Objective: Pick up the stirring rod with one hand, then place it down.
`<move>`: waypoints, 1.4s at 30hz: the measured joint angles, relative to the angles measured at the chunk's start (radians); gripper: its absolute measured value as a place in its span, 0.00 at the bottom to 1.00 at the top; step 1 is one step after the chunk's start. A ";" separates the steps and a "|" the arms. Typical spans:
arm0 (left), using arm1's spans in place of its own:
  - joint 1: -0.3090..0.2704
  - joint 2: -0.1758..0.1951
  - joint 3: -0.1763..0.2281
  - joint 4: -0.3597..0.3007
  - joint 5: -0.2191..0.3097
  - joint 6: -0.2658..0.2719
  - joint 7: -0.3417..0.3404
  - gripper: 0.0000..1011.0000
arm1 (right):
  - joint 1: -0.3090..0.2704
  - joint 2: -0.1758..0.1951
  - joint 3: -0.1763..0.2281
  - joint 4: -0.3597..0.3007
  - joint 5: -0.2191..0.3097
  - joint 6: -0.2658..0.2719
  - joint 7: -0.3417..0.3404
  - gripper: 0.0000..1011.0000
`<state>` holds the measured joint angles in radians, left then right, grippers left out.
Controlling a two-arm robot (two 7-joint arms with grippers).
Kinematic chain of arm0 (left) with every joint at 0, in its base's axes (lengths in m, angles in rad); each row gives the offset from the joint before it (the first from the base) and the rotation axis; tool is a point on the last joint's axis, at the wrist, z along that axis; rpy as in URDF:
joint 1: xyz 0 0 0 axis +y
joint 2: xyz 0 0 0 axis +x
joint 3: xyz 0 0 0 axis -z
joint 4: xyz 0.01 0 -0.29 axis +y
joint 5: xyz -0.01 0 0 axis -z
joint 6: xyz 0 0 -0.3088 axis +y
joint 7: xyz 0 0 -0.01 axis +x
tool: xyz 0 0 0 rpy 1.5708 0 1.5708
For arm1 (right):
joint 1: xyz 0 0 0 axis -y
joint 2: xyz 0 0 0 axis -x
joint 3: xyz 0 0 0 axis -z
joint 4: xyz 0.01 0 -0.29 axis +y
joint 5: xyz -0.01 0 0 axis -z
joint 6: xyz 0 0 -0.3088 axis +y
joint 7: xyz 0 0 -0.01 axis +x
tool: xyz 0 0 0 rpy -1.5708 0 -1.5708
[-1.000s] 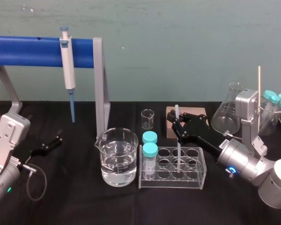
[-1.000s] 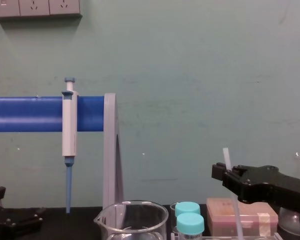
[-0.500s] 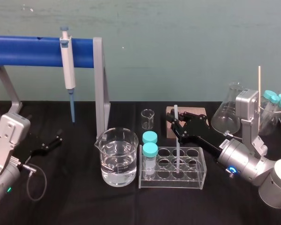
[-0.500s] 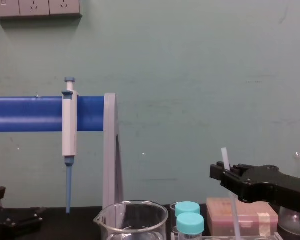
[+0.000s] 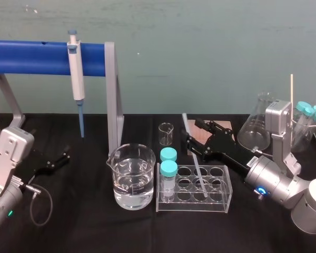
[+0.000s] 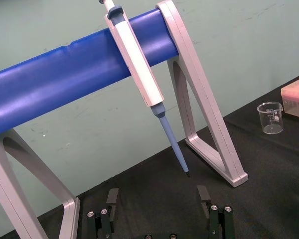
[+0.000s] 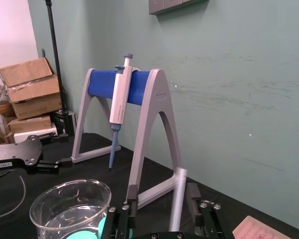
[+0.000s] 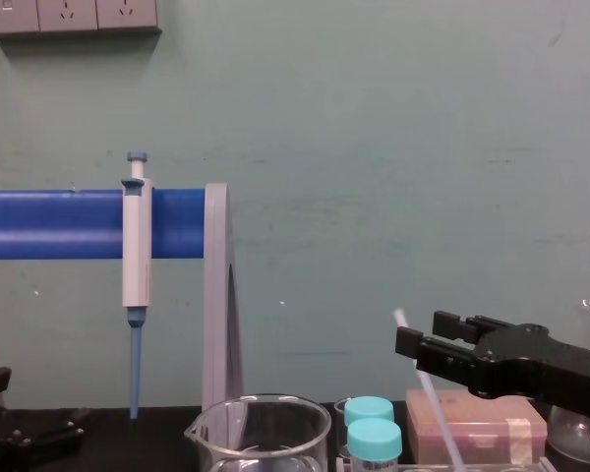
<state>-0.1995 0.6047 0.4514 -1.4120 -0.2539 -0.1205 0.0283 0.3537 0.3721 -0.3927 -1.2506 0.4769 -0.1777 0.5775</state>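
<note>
A black tabletop (image 5: 84,221) carries a tall stand (image 5: 111,95) with a blue crossbar, on which a pipette (image 5: 76,74) hangs tip down. The right arm (image 5: 274,182) reaches in from the right, low over the tabletop. The left arm (image 5: 8,163) lies at the far left, well apart from the glassware.

In the middle stands a beaker (image 5: 130,176) part full of clear liquid. Just to its right is a clear tube rack (image 5: 221,199) holding two blue-capped vials (image 5: 168,171) at its left end. A flask (image 5: 255,129) stands behind the right arm.

The right gripper (image 5: 193,132) hovers above the rack's back edge with its fingers (image 7: 192,191) spread. The rod (image 5: 198,169) passes between them, nearer one finger; I cannot tell if it touches. Its lower end sits in a rack well and its top leans left, toward the stand. The left gripper (image 6: 157,193) rests near the tabletop with its fingers (image 6: 112,196) wide apart, holding nothing.
</note>
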 joint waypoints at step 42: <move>0.000 0.000 0.000 0.000 0.000 0.000 0.000 0.99 | -0.138 -0.065 0.192 -0.058 -0.200 0.107 -0.510 0.99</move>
<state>-0.1996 0.6047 0.4513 -1.4120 -0.2539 -0.1205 0.0283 0.2160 0.3072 -0.2002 -1.3090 0.2767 -0.0705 0.0674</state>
